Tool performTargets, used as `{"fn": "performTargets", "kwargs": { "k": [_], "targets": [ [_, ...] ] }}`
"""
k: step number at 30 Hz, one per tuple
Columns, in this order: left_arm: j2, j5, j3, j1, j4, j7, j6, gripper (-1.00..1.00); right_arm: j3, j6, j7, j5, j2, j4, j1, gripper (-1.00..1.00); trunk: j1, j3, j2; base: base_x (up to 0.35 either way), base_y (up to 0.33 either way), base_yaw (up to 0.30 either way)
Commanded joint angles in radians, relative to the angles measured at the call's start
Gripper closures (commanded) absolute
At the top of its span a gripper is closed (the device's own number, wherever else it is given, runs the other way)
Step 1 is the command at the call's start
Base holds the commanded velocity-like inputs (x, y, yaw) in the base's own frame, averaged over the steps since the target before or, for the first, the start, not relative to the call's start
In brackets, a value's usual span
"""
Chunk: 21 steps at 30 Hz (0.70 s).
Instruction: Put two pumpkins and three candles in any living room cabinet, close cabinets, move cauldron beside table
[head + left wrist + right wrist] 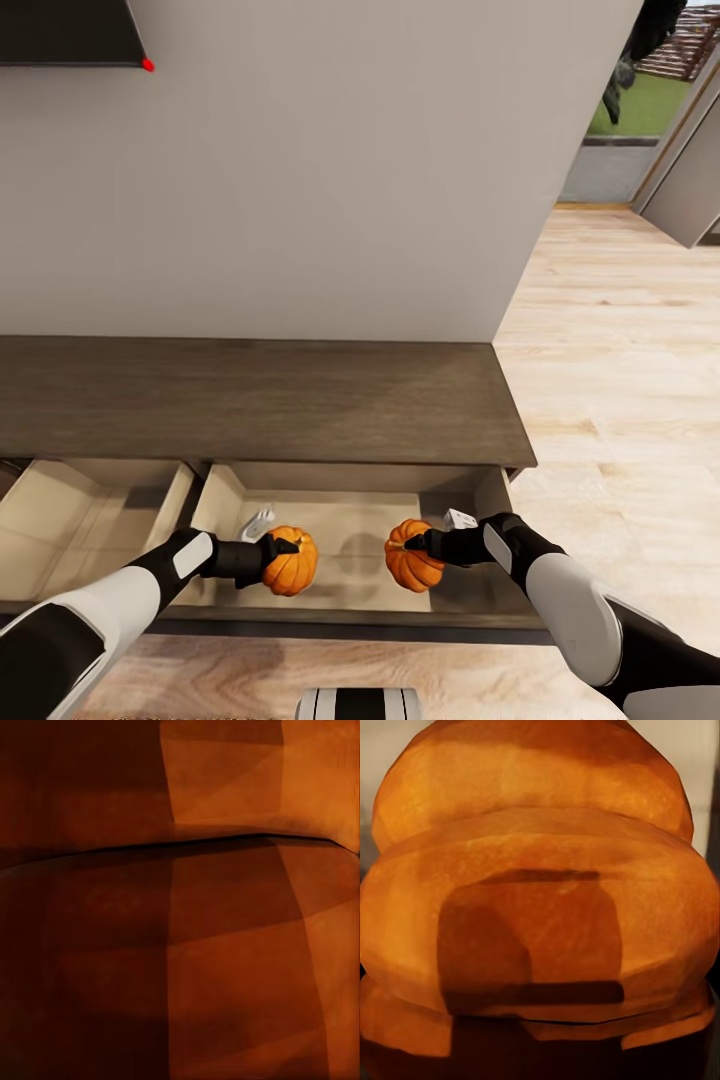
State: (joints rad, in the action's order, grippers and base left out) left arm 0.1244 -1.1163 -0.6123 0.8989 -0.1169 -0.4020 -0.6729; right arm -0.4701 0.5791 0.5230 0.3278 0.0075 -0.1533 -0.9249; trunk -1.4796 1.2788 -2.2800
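A: Pumpkins, two, both in hand. Left gripper (268, 562) clamps the left pumpkin (291, 561); right gripper (428, 545) clamps the right pumpkin (411, 556). Confirm?

B: Confirmed from the head view. Each pumpkin sits at its gripper's tip, the two apart, with bare drawer floor between them. Both hang over the open right drawer (228, 488) of the cabinet (250, 398).

A: Clock positions, head view?

B: Left pumpkin about 7 o'clock, right pumpkin about 5 o'clock, cabinet top across the centre. A second open drawer (170, 500) lies at 8 o'clock, pale beige inside like the first.

A: Wrist cameras?

B: Left wrist: orange ribbed skin (247, 967) pressed close, mostly in shadow. Right wrist: orange ribs (540, 907), with a dark blocky shadow across the middle rib.

A: Resting on the drawer floor or held above it?

B: Cannot tell. Shadows fall on the beige floor near each pumpkin
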Motion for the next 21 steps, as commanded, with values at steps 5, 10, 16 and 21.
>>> {"fn": "performTargets", "kwargs": {
  "k": [5, 10, 16, 21],
  "targets": [
    [-0.017, -0.002, 0.0, 0.0, -0.004, 0.006, -0.001, 1.0, -0.001, 0.001, 0.0, -0.001, -0.002, 0.0, 0.0, 1.0, 0.0, 0.008, 0.0, 0.0, 0.0, 0.0],
    [-0.031, -0.001, 0.0, 0.0, -0.019, 0.008, -0.001, 1.0, -0.001, 0.0, 0.004, 0.0, -0.002, 0.003, 0.0, 1.0, 0.0, 0.016, 0.0, 0.0, 0.0, -0.031],
    [-0.032, 0.001, -0.001, 0.0, -0.022, 0.008, 0.0, 1.0, -0.001, -0.001, 0.005, 0.0, -0.003, 0.003, 0.0, 1.0, 0.0, 0.026, 0.0, 0.0, 0.0, -0.07],
    [-0.032, 0.001, -0.002, 0.0, -0.041, 0.008, 0.001, 1.0, -0.001, -0.001, 0.006, 0.002, -0.001, 0.003, 0.0, 1.0, 0.0, 0.034, 0.0, 0.0, 0.0, -0.074]
  ]
}}
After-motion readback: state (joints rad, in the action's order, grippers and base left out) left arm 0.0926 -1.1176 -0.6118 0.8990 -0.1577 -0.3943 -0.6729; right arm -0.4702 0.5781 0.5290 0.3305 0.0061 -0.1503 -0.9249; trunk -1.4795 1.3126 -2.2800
